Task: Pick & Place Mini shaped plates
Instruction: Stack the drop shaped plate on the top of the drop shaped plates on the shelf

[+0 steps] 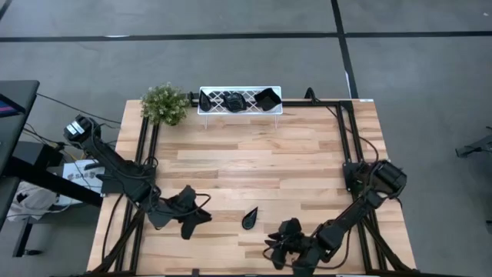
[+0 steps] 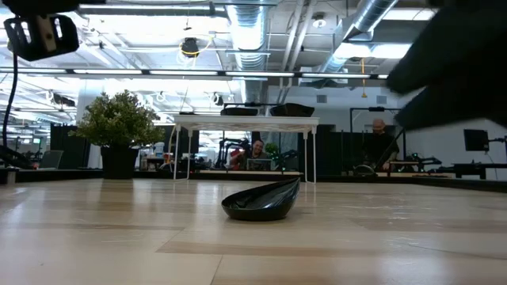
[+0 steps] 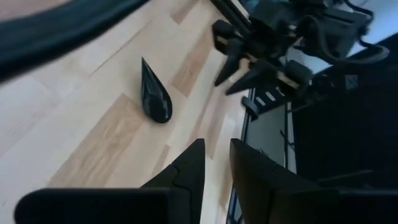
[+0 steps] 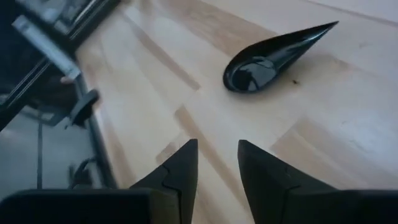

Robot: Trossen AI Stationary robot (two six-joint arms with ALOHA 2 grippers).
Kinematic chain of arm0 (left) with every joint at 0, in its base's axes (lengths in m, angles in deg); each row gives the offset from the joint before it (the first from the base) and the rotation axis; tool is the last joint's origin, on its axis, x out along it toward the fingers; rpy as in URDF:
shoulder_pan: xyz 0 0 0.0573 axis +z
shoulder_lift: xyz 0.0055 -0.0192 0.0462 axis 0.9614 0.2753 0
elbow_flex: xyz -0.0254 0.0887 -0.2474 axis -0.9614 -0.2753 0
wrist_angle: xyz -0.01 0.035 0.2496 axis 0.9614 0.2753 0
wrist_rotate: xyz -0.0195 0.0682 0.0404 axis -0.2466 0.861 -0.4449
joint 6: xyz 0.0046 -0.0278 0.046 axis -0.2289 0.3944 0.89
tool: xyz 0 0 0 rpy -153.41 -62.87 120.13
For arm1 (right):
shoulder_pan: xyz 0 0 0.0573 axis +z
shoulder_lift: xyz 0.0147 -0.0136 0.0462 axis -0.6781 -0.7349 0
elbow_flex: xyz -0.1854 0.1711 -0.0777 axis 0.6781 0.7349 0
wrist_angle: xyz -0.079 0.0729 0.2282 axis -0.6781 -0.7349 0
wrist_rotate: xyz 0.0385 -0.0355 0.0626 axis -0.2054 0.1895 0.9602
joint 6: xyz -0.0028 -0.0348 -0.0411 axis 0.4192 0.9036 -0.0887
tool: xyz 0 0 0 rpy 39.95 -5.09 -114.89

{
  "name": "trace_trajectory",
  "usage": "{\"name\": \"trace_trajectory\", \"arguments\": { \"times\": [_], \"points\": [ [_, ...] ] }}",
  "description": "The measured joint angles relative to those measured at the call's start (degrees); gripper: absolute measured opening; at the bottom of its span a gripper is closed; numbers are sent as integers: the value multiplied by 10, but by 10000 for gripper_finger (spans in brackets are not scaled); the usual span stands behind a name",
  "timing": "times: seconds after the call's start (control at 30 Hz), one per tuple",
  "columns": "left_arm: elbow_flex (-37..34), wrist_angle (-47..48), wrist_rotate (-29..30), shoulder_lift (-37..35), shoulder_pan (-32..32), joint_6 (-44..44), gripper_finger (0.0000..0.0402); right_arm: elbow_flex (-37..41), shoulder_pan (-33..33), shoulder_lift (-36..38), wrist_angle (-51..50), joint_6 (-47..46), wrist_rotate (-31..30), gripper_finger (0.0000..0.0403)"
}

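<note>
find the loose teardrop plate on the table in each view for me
high view: teardrop plate on the wood near the front edge, between both grippers.
low view: centre, tip up to the right.
left wrist view: upper left of centre.
right wrist view: upper right.
Shared landmark: the light wooden table.

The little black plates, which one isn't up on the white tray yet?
The teardrop plate lying alone on the bare wood near the table's front edge, between the two grippers. The other black plates sit on the white tray at the back.
</note>
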State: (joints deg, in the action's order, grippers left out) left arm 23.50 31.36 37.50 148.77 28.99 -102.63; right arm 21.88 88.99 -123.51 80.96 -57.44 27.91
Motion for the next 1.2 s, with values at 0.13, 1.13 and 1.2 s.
{"name": "trace_trajectory", "arguments": {
  "times": [0.13,1.13,1.2],
  "points": [
    [0,0,-12,0,-12,5,76,-20,-36,-36,0,-30,17,97],
    [0,-5,-97,0,-11,116,76,-115,-126,-61,-174,-56,228,123],
    [0,-7,-96,0,-11,115,76,-115,-130,-61,-183,-61,227,143]
  ]
}}
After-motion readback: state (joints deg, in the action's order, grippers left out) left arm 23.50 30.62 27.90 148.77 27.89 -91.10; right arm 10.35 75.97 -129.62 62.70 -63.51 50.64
